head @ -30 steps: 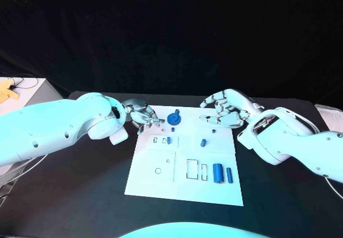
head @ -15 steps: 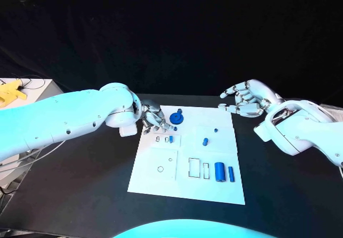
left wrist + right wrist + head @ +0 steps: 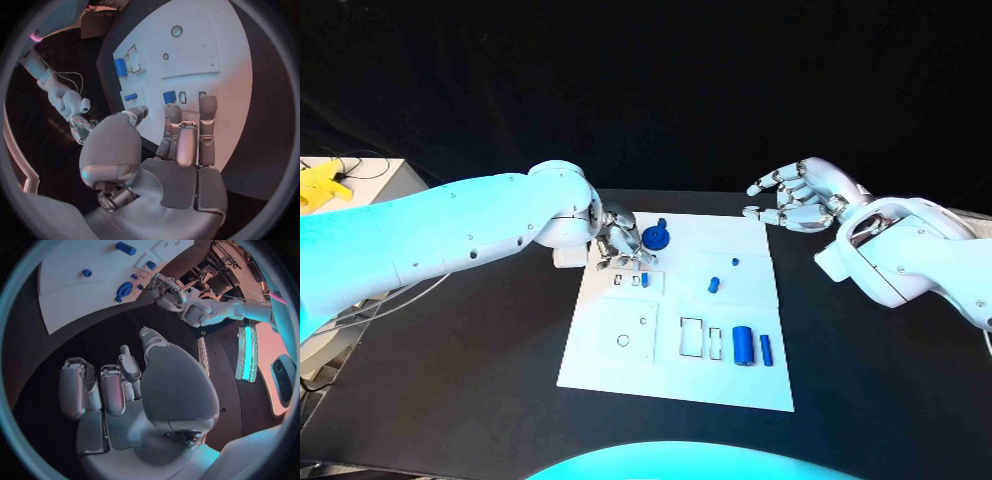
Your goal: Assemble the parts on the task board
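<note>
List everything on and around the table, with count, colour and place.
Table: one, black, under everything.
Board: one, white, middle of the table.
Round wheel: one, blue, far edge of the board by the left hand.
Cylinders: two, blue, thick and thin, side by side at the board's near right.
Small pieces: a few, blue, mid-board.
Yellow thing: one, on a pale stand past the table's left edge.
Left hand: silver, over the board's far left corner, holds nothing.
Right hand: silver, fingers apart, beyond the board's far right corner.

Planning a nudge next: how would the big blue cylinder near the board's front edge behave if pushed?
The big blue cylinder lies on its side on the task board, so it would probably roll sideways. It looks smooth and rigid, perhaps slippery to pinch. Beside it, the thinner blue rod might get knocked.
</note>
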Robot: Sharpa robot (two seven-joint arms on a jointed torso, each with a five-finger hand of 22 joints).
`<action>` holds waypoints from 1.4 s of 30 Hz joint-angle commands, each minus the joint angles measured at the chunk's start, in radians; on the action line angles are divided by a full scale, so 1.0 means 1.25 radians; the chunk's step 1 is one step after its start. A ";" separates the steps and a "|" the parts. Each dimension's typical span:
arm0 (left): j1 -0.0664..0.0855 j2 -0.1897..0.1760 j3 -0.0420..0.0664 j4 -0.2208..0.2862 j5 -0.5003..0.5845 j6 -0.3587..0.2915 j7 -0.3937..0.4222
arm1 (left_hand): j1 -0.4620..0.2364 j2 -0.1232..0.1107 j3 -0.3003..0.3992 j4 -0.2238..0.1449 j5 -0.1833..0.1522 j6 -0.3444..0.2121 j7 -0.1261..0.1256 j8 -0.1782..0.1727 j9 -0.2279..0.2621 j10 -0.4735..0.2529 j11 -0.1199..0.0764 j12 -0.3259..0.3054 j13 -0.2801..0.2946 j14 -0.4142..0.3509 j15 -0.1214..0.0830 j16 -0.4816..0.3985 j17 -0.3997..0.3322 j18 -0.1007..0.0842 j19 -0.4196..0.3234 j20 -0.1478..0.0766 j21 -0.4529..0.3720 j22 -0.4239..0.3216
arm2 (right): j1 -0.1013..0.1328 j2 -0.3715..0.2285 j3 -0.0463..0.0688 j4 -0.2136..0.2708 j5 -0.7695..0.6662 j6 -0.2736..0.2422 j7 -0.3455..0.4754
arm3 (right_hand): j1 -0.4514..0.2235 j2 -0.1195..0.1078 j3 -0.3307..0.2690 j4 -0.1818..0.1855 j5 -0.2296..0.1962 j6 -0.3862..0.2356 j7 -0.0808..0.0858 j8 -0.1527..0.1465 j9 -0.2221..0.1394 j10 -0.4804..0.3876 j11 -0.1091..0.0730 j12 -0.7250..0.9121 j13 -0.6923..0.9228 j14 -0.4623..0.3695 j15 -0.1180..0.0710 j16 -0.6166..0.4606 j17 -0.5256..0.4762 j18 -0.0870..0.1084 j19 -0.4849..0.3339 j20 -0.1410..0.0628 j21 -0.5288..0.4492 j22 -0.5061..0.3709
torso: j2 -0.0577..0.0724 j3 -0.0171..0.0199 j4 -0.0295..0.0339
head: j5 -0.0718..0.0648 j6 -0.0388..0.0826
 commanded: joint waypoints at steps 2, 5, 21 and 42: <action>0.001 0.012 -0.001 -0.014 -0.008 0.039 -0.009 | -0.009 -0.001 -0.004 0.000 -0.003 -0.007 0.001 0.004 0.001 -0.005 0.001 -0.004 -0.003 0.002 -0.003 -0.001 -0.002 -0.001 0.002 0.000 -0.004 0.001 | 0.001 0.001 0.001 -0.002 0.011 0.026 0.000 | -0.004 -0.003 0.004 0.002 0.003 -0.005 0.000 0.005 -0.001 -0.006 0.000 -0.005 -0.001 0.046 -0.001 -0.003 0.106 0.011 0.027 -0.002 -0.003 0.159 | 0.001 -0.0018 0.0011 | -0.005 -0.001; 0.001 0.020 -0.004 -0.025 -0.009 0.041 -0.009 | -0.010 -0.001 -0.005 0.000 -0.003 -0.008 0.001 0.004 0.002 -0.005 0.001 -0.003 -0.002 0.002 -0.003 -0.001 -0.003 -0.001 0.002 0.000 -0.004 0.000 | 0.001 0.002 0.001 -0.002 0.014 0.028 0.001 | -0.004 -0.003 0.004 0.002 0.003 -0.005 0.000 0.005 -0.001 -0.006 0.000 -0.005 -0.001 0.046 -0.001 -0.003 0.106 0.011 0.027 -0.002 -0.003 0.159 | 0.001 -0.0020 0.0011 | -0.006 -0.003; 0.001 0.032 -0.016 -0.037 -0.024 0.052 -0.011 | -0.004 0.006 -0.004 -0.002 0.001 -0.008 0.000 0.005 0.005 -0.008 0.001 -0.004 -0.002 0.001 -0.003 -0.002 -0.003 -0.001 0.002 0.000 -0.004 0.001 | 0.001 0.004 0.001 -0.003 0.015 0.024 0.000 | -0.005 -0.003 0.005 0.002 0.004 -0.006 0.001 0.005 -0.001 -0.007 0.001 -0.006 -0.002 0.045 0.000 -0.004 0.106 0.011 0.027 -0.001 -0.004 0.159 | 0.004 -0.0033 0.0028 | -0.008 -0.012; -0.001 0.049 -0.023 -0.044 -0.027 0.055 -0.012 | 0.018 0.015 -0.002 -0.004 0.006 -0.012 0.001 0.006 0.011 -0.010 0.001 -0.003 0.000 0.002 -0.003 0.001 0.003 -0.001 0.003 0.001 -0.003 0.003 | 0.001 0.009 0.001 -0.003 0.015 0.023 -0.001 | -0.005 -0.002 0.006 0.001 0.005 -0.007 0.001 0.006 -0.001 -0.007 0.001 -0.005 -0.002 0.045 0.000 -0.003 0.106 0.011 0.027 -0.001 -0.004 0.159 | 0.004 -0.0029 0.0018 | -0.009 -0.021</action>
